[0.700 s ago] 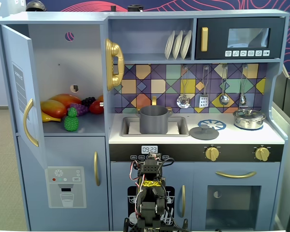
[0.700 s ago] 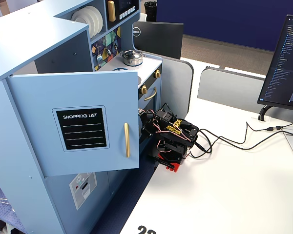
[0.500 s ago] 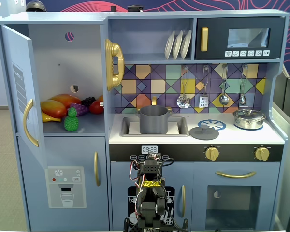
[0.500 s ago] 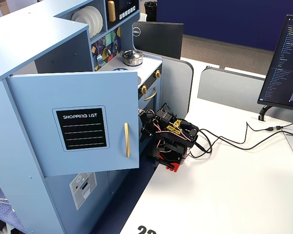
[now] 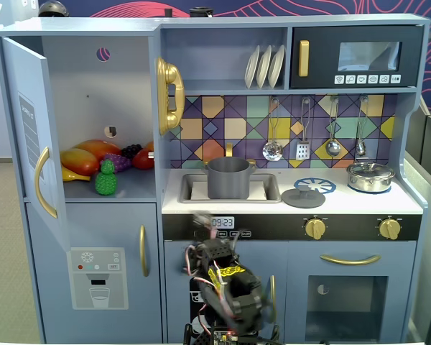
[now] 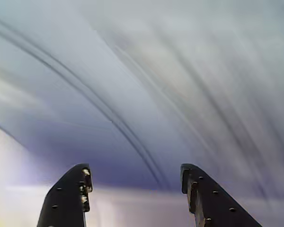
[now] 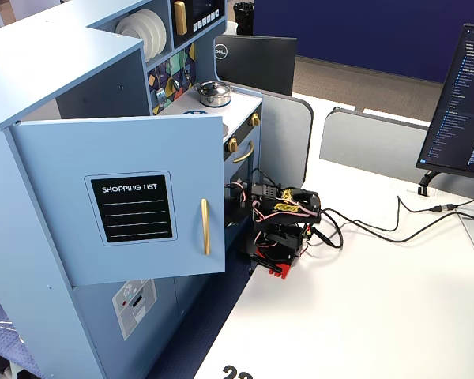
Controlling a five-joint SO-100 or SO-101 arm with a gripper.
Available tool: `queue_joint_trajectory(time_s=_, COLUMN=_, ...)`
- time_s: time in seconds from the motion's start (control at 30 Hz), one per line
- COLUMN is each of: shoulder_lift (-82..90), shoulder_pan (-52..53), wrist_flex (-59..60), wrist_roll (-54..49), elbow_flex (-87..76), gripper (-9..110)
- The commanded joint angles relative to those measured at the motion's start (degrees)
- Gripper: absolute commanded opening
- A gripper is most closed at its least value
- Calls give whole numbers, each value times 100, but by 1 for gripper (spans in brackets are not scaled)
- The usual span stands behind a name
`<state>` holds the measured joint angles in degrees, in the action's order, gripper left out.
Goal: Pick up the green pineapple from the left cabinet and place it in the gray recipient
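Note:
The green pineapple (image 5: 105, 179) stands on the shelf of the left cabinet (image 5: 93, 86), in front of other toy fruit; the cabinet door (image 5: 29, 129) is swung open. The gray recipient (image 5: 228, 177) sits in the sink. My arm (image 5: 223, 279) is folded low in front of the kitchen's lower doors, well below and to the right of the pineapple. In the wrist view my gripper (image 6: 135, 172) is open and empty, and everything behind it is motion-blurred blue-gray. In the other fixed view the open door (image 7: 130, 205) hides the pineapple, and the arm (image 7: 280, 217) stands beside it.
Orange, yellow, red and purple toy fruit (image 5: 93, 154) lie behind the pineapple. A gray lid (image 5: 303, 197) lies on the counter and a silver lidded pot (image 5: 371, 176) stands on the stove. Cables (image 7: 379, 229) and a monitor (image 7: 462, 103) are on the white table.

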<state>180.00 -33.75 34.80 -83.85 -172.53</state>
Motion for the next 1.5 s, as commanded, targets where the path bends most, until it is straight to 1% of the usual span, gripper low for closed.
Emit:
queue_joint_trajectory(time_s=0.0, shoulder_lift=-431, shoulder_pan=-1679, wrist_flex=-3806, wrist_roll=-870, elbow_flex=352, gripper=23)
queue_joint_trajectory(time_s=0.07, shoulder_lift=-633, shoulder_pan=-1907, wrist_flex=-3911, wrist_roll=-1116, elbow_flex=747, gripper=23)
queue_joint_trajectory(time_s=0.23, shoulder_lift=-1239, shoulder_pan=-1863, wrist_flex=-4157, wrist_roll=-1731, elbow_flex=1477, gripper=23)
queue_joint_trajectory(time_s=0.37, shoulder_lift=-1652, shoulder_pan=-1758, wrist_flex=-4219, wrist_roll=-1890, elbow_flex=1890, gripper=25)
queue_joint_trajectory(time_s=0.53, shoulder_lift=-2470, shoulder_pan=-1406, wrist_flex=-4491, wrist_roll=-1556, elbow_flex=2487, gripper=32)
queue_joint_trajectory(time_s=0.63, shoulder_lift=-3103, shoulder_pan=-1222, wrist_flex=-4729, wrist_roll=-1028, elbow_flex=3059, gripper=35)
queue_joint_trajectory(time_s=0.73, shoulder_lift=-3771, shoulder_pan=-1072, wrist_flex=-4869, wrist_roll=-624, elbow_flex=3630, gripper=36)
queue_joint_trajectory(time_s=0.93, shoulder_lift=-4878, shoulder_pan=-1055, wrist_flex=-5335, wrist_roll=-589, elbow_flex=4342, gripper=34)
queue_joint_trajectory(time_s=1.17, shoulder_lift=-5739, shoulder_pan=-1134, wrist_flex=-5555, wrist_roll=-571, elbow_flex=4799, gripper=34)
queue_joint_trajectory(time_s=1.47, shoulder_lift=-6812, shoulder_pan=-1063, wrist_flex=-5695, wrist_roll=-281, elbow_flex=5572, gripper=34)
